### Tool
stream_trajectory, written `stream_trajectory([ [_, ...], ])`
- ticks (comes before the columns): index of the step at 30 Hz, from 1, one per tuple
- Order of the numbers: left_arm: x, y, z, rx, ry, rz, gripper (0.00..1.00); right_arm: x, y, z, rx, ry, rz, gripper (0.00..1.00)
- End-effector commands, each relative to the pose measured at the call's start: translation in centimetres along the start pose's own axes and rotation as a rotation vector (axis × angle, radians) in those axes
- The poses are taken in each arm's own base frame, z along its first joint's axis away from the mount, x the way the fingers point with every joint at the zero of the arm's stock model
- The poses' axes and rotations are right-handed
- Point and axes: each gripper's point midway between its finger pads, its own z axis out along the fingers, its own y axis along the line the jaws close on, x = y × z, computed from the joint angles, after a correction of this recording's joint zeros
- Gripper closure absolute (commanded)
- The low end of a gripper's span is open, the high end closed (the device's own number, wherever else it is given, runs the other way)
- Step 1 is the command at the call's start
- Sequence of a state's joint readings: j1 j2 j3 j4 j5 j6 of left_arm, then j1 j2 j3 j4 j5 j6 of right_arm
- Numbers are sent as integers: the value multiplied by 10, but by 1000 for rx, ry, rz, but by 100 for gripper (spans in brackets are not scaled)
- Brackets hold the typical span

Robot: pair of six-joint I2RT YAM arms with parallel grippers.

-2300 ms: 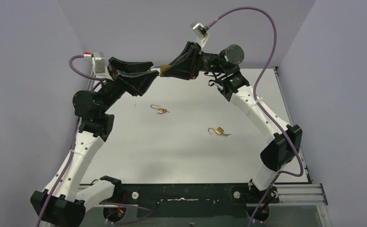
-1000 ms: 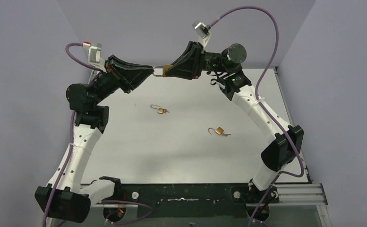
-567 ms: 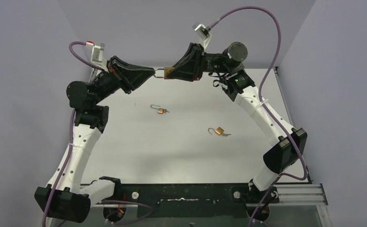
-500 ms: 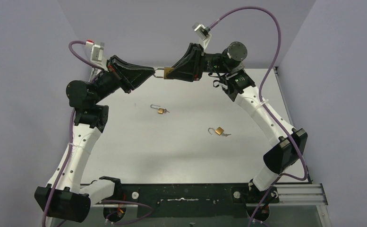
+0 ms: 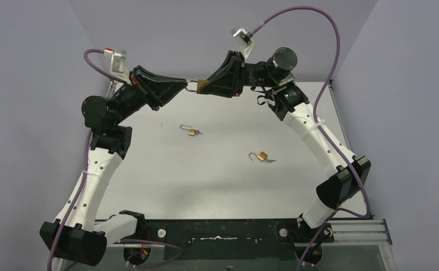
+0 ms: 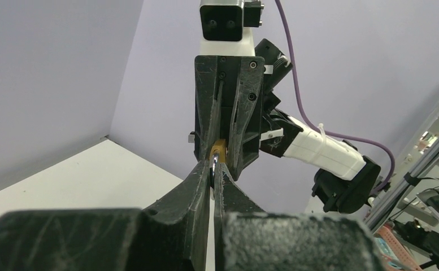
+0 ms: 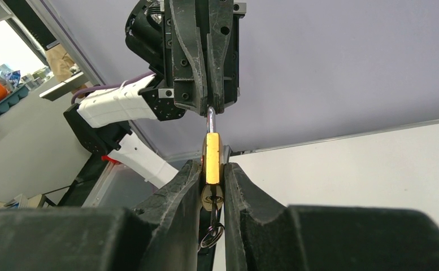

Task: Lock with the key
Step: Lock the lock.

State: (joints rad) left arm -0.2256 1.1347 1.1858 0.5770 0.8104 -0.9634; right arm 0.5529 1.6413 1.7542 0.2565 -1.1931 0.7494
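High above the far edge of the table (image 5: 166, 169), the right gripper (image 5: 207, 86) clamped the brass padlock (image 7: 212, 158) by its body; the left gripper (image 5: 183, 83) (jaws fully closed) pinched its shackle (image 7: 211, 119).

Through the top camera I get soft, even light and a sharp picture. The counter (image 5: 217, 175) carries only faint, diffuse shadows toward its near edge. In the wrist views the bulk of the left hand (image 6: 212, 169) and the right hand (image 7: 212, 168) is dark and blurred along the bottom. The padlock (image 7: 212, 158) is crisp, its shackle glinting, and the room behind looks washed out.
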Motion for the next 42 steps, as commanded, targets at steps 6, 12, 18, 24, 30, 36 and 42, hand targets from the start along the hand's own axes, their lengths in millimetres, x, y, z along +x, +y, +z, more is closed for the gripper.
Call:
stream_trajectory([
  [6, 36, -23, 5, 46, 78, 32, 100, -26, 25, 15, -1, -70, -90, 100],
  [12, 50, -23, 14, 58, 89, 3, 100, -25, 25, 22, -4, -76, -90, 100],
  [18, 70, -23, 21, 59, 123, -9, 100, -26, 25, 26, -6, -78, -94, 100],
  [24, 88, -17, 18, 29, 154, -11, 100, -29, 26, 25, 0, -79, -109, 100],
  [30, 105, -11, 6, -18, 185, -4, 100, -36, 26, 21, 14, -92, -121, 100],
  [36, 118, -8, -1, -34, 210, -20, 100, -44, 22, 17, 41, -113, -119, 100],
  [42, 119, -14, -3, -24, 206, -37, 100, -42, 16, 14, 84, -104, -138, 100],
])
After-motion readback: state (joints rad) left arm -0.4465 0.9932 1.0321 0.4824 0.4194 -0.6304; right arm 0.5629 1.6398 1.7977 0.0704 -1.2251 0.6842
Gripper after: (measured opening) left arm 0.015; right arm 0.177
